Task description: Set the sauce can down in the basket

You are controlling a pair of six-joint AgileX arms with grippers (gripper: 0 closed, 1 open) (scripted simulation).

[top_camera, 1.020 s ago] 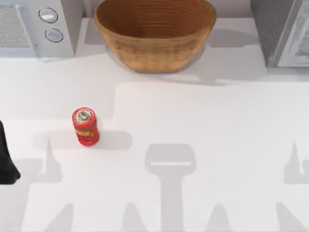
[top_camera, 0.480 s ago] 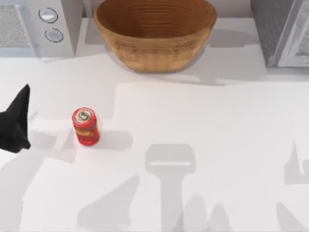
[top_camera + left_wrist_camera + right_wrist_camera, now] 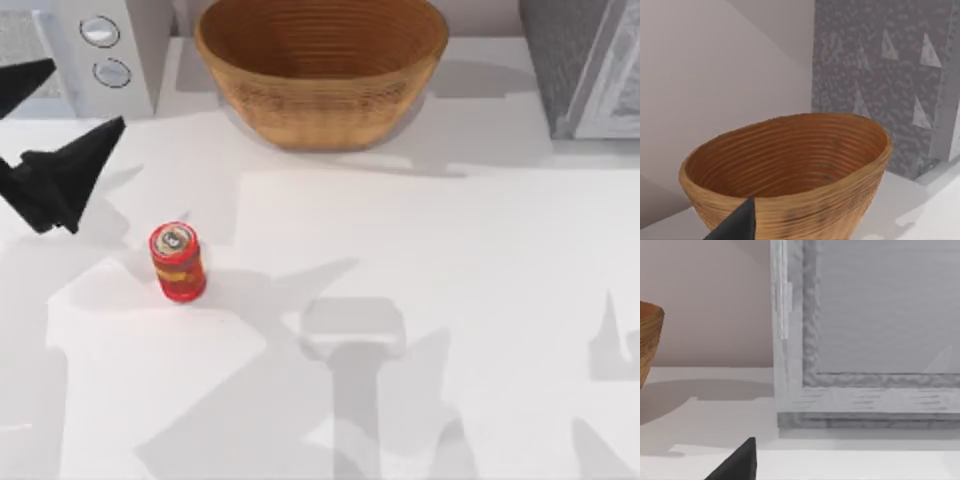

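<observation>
Beside and apart from the left gripper [image 3: 62, 185], jaws' state not discernible | small red cylindrical sauce can [image 3: 177, 262] standing upright on white table [image 3: 450, 300] | round tan woven wicker basket [image 3: 320, 75] waiting empty beyond | risk: sideways approach clipping and toppling can.

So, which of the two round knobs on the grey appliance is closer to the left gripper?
The lower round knob; the left gripper sits below it, while the upper round knob lies farther up the grey appliance.

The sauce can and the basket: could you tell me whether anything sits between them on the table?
Nothing visible does. The sauce can stands upright on bare white table, and the stretch up to the basket holds only shadows. The left gripper hovers left of the can, with nothing between them either.
</observation>
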